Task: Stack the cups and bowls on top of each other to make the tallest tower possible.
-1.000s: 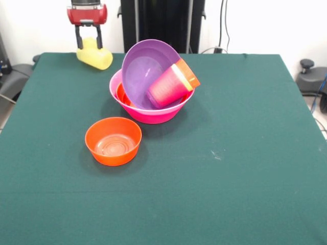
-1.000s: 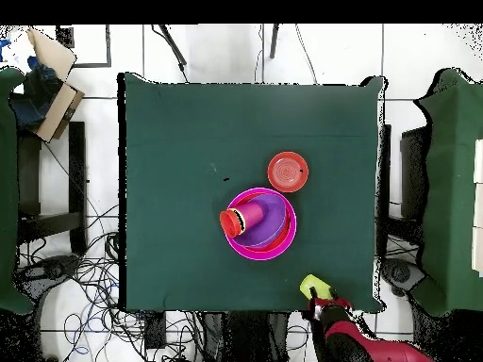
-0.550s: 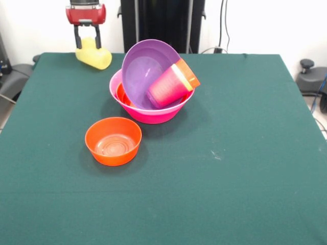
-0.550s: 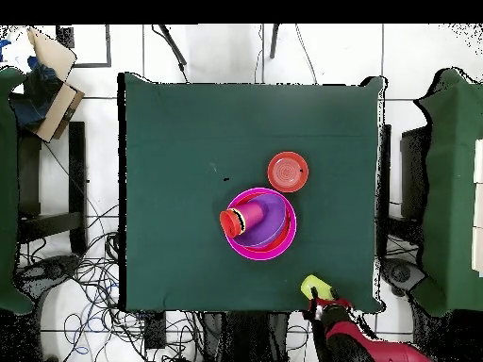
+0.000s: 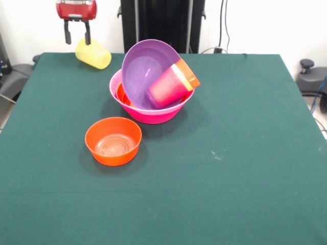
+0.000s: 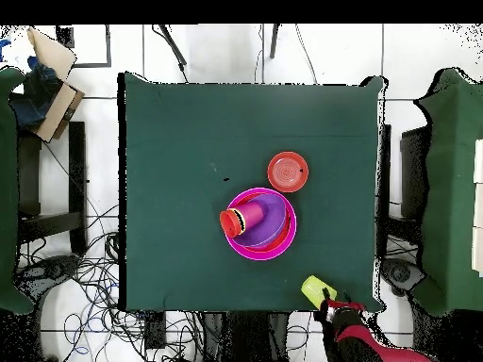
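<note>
Fingers (image 5: 76, 37) let go, apart, lifted; yellow cup (image 5: 93, 54) lying by table edge (image 5: 76, 53).

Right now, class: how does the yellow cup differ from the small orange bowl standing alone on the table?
The yellow cup lies on its side near the table's edge; the small orange bowl sits upright, mouth up, nearer the middle. The cup is narrow and tapered; the bowl is wide and shallow. The cup lies just below the gripper; the bowl is far from it. Both rest on the green cloth, outside the tower.
</note>
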Controlling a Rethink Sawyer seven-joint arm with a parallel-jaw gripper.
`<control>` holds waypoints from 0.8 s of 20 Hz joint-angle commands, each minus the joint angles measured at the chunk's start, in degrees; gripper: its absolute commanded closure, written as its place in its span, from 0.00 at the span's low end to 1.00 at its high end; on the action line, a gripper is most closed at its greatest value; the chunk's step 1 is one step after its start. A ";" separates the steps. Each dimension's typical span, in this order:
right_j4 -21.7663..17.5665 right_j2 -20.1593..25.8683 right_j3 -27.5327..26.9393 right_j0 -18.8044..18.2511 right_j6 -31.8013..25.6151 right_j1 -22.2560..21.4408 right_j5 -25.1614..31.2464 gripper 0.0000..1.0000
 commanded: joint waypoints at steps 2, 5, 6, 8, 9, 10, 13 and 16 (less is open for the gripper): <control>2.50 7.60 2.55 -0.24 2.54 -4.63 8.68 0.00; 3.11 8.91 2.97 -1.15 1.75 -5.16 10.01 0.00; 2.81 8.52 2.99 -1.12 1.93 -4.90 9.64 0.00; 2.42 8.26 3.33 -1.37 2.02 -5.01 9.30 0.00; 2.02 7.71 3.32 -1.30 2.24 -4.79 8.88 0.00; 1.60 7.17 3.36 -1.26 2.47 -4.58 8.39 0.00; 0.25 5.95 2.99 -1.81 2.47 -3.39 7.59 0.00; -1.20 4.28 2.51 -2.42 2.60 -1.99 6.44 0.00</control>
